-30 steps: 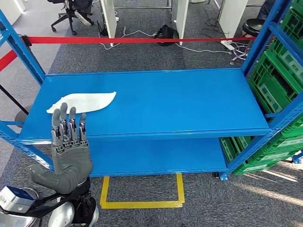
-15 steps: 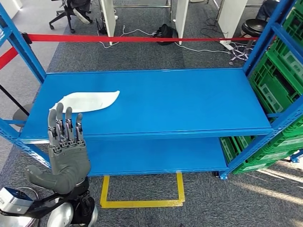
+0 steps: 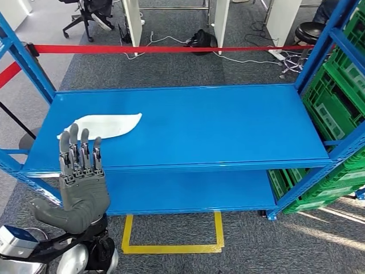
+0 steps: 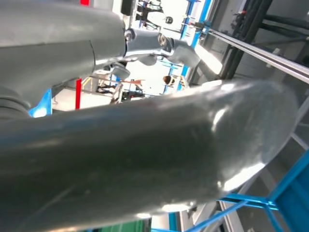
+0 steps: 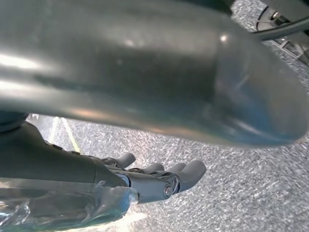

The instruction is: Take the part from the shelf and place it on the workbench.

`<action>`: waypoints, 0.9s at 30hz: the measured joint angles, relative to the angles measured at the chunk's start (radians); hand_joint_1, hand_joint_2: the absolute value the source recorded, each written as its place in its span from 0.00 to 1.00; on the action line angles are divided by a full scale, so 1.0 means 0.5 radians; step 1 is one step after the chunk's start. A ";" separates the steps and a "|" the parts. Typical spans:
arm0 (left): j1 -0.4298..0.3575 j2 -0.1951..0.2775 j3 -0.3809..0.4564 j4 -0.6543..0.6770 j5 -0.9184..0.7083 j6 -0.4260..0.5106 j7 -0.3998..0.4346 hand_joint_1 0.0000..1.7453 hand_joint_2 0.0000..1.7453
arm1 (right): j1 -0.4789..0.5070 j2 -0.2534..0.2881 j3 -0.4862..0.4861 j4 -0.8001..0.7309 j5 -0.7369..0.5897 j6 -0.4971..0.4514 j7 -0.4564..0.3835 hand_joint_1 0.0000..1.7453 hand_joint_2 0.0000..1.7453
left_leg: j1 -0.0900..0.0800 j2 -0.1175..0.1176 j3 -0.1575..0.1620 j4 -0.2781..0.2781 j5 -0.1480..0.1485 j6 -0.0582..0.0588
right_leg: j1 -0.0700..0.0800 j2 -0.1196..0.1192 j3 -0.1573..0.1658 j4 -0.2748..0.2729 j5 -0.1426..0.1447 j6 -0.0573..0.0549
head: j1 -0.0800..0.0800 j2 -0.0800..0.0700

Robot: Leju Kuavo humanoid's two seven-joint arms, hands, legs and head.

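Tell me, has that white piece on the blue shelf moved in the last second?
No. The white part lies at the same spot near the blue shelf's left end; only the camera shifted slightly.

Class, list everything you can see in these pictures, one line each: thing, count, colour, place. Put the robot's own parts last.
Flat white leaf-shaped part: one, white, left end of the top shelf board.
Blue metal shelf rack: one, blue, centre, two boards visible.
Green plastic crates: several, green, stacked at right.
Red barrier tape: one, red, behind the rack.
Yellow floor marking: one, yellow, on grey carpet before the rack.
Black office chair: one, black, far left.
Left hand: one, grey, raised before the part, fingers apart, holding nothing.
Right hand: one, dark grey, over carpet, holding nothing.
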 joint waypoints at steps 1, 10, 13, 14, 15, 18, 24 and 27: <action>0.000 0.000 0.001 -0.004 0.000 -0.002 0.000 0.00 0.00 | 0.003 0.001 0.000 0.000 0.000 0.000 0.000 0.00 0.00 | 0.001 0.002 0.001 0.018 -0.007 -0.011 | -0.003 0.001 0.018 -0.005 -0.004 -0.013 | -0.005 0.000; 0.006 0.000 0.017 -0.014 -0.014 0.010 -0.001 0.00 0.00 | 0.007 0.007 -0.002 0.000 0.007 -0.006 0.002 0.00 0.00 | 0.003 0.010 -0.385 0.322 0.178 -0.021 | -0.014 0.016 0.221 -0.018 -0.155 -0.024 | -0.030 0.000; 0.009 -0.003 0.023 -0.015 -0.021 0.014 0.000 0.00 0.00 | 0.001 0.008 -0.002 0.001 0.010 -0.005 -0.001 0.00 0.00 | 0.000 0.012 -0.309 0.102 0.278 0.012 | -0.001 0.024 0.275 -0.031 -0.232 0.005 | -0.033 0.000; 0.009 -0.004 0.025 -0.015 -0.023 0.016 0.000 0.00 0.00 | -0.004 0.008 -0.002 0.002 0.010 -0.004 -0.001 0.00 0.00 | -0.003 0.010 -0.302 0.098 0.255 0.026 | 0.001 0.024 0.290 -0.047 -0.244 0.015 | -0.029 0.000; 0.010 -0.005 0.026 -0.016 -0.027 0.019 0.000 0.00 0.00 | -0.007 0.008 -0.002 0.002 0.010 -0.003 -0.001 0.00 0.00 | -0.002 0.008 -0.299 0.098 0.244 0.039 | -0.001 0.020 0.306 -0.069 -0.249 0.025 | -0.022 0.000; 0.009 -0.008 0.025 -0.020 -0.036 0.024 0.000 0.00 0.00 | -0.013 0.008 -0.002 0.001 0.011 0.000 -0.001 0.00 0.00 | 0.009 0.007 -0.274 0.081 0.214 0.072 | -0.003 0.009 0.266 0.040 -0.323 0.051 | -0.013 0.000; 0.011 -0.009 0.030 -0.023 -0.039 0.030 -0.001 0.00 0.00 | -0.003 0.008 -0.003 0.001 0.012 0.000 -0.001 0.00 0.00 | 0.003 -0.006 -0.207 0.080 0.153 0.086 | -0.001 0.004 -0.101 0.424 -0.281 0.049 | -0.010 0.000; 0.011 -0.009 0.031 -0.023 -0.041 0.035 -0.001 0.00 0.00 | -0.005 0.008 -0.003 0.001 0.013 0.000 -0.001 0.00 0.00 | -0.003 -0.010 -0.166 0.081 0.130 0.066 | 0.005 0.005 -0.029 0.095 -0.031 0.032 | -0.011 0.000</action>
